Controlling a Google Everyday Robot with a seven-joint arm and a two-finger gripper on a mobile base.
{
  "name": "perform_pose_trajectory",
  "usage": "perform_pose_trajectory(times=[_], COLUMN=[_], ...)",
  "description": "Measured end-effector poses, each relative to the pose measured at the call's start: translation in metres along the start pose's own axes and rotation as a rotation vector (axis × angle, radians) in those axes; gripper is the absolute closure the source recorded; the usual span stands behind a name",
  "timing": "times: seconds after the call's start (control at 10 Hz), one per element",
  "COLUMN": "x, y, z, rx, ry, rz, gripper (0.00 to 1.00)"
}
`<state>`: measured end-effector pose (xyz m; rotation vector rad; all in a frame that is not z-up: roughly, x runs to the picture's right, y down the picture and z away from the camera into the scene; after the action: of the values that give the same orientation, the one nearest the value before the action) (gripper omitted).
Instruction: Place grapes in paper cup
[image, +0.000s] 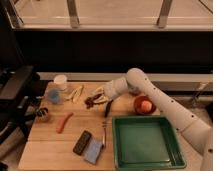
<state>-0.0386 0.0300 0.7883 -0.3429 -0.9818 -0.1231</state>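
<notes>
Clamped tight, the gripper (98, 98) hung just left of the frame's centre, fingers closed on the grapes (91, 102), and the bunch trailed from its left tip over the wooden table (50, 150). That table was pale, grained timber filling the lower half of the frame. Behind it ran a dark wall, and across the top a bright glazed band was split by metal posts. The white arm (165, 107) swept in from the lower right, smooth and rounded.

And the grapes: dark red-purple, a small knobbly cluster. The paper cup (60, 81), plain white and cylindrical, stood upright at the table's upper left, apart from the bunch. Between them were some pale yellow strips (76, 93), and just below the paper cup was a blue cup. An orange carrot (63, 122) lay lower left, near a small dark jar (43, 114) by the table's left edge. A green square tray (116, 142) with a raised rim sat lower right, with a red bowl (136, 102) just above it.
</notes>
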Motion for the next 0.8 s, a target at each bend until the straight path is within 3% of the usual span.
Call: perform_pose_trajectory(times=[0.4,0.8], x=[0.016,-0.006], y=[-0.081,-0.133], z=[-0.014,0.003], rx=[-0.01,-0.018], ry=[0.087,0.064], rz=[-0.107,-0.203], gripper=[0.81,0.81])
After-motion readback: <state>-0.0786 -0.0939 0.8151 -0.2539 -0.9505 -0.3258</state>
